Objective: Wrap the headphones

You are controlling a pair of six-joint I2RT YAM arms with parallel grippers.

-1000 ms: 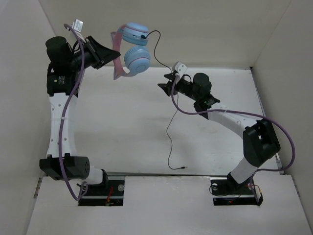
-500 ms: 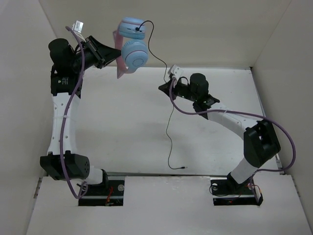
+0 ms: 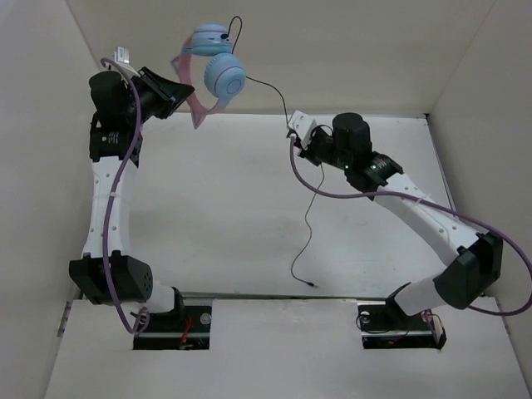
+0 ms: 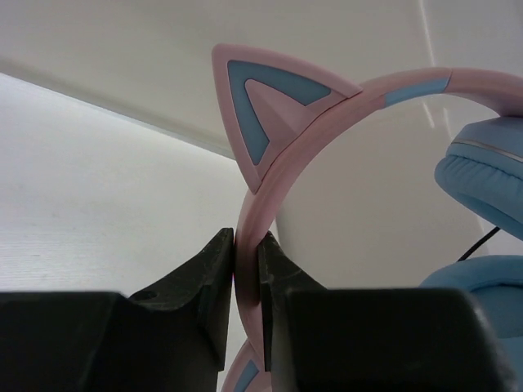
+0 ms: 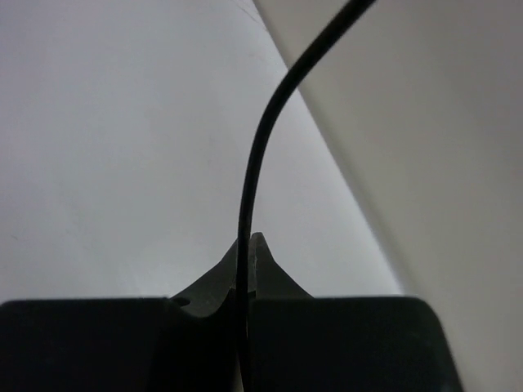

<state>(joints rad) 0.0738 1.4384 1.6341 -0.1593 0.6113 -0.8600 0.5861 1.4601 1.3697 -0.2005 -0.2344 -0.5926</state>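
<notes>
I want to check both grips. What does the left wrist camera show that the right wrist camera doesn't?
Left wrist only: the left claw shut on the pink headband just below a cat ear, with blue ear cups at the right edge. Right wrist only: the right claw shut on the thin black cable, which runs up out of frame. Both: white table and wall behind.

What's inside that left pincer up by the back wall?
The left end effector is shut on the headphones, pinching the pink headband just below a cat ear. The band's stretch between the fingers is visible in the gap.
</notes>
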